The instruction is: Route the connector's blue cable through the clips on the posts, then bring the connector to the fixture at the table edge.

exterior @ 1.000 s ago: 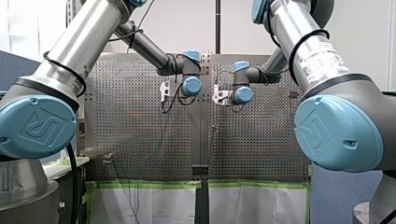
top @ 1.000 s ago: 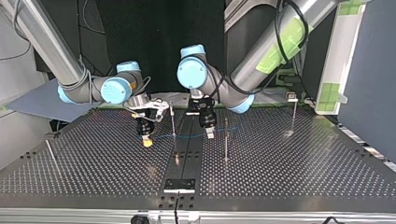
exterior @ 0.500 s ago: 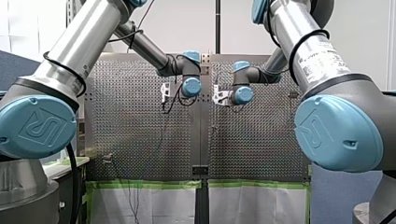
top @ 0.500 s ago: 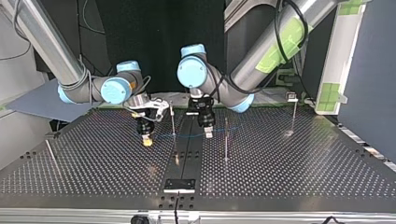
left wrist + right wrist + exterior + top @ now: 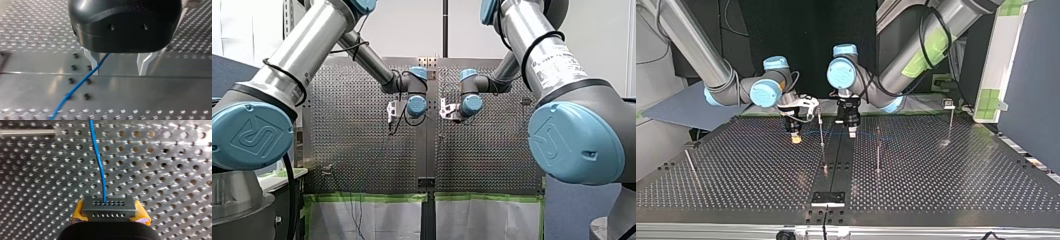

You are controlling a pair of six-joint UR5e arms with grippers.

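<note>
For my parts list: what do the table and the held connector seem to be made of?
Table: bare metal, perhaps steel or aluminium; it glares and has punched holes. Connector: matte grey, probably moulded plastic, with rows of small pin holes; metal is possible.

1. Perforated metal worktop (image 5: pixel 946 170); green tape (image 5: pixel 362 197) along its near edge in the front view.
2. Pale wall (image 5: pixel 412 30) behind the worktop, front view.
3. Top view: black backdrop (image 5: pixel 801 40) at rear; blue-grey partition (image 5: pixel 1031 90) at right.

Blue cable (image 5: pixel 99 165) cut off ahead, post clips (image 5: pixel 949 104) too small
</note>
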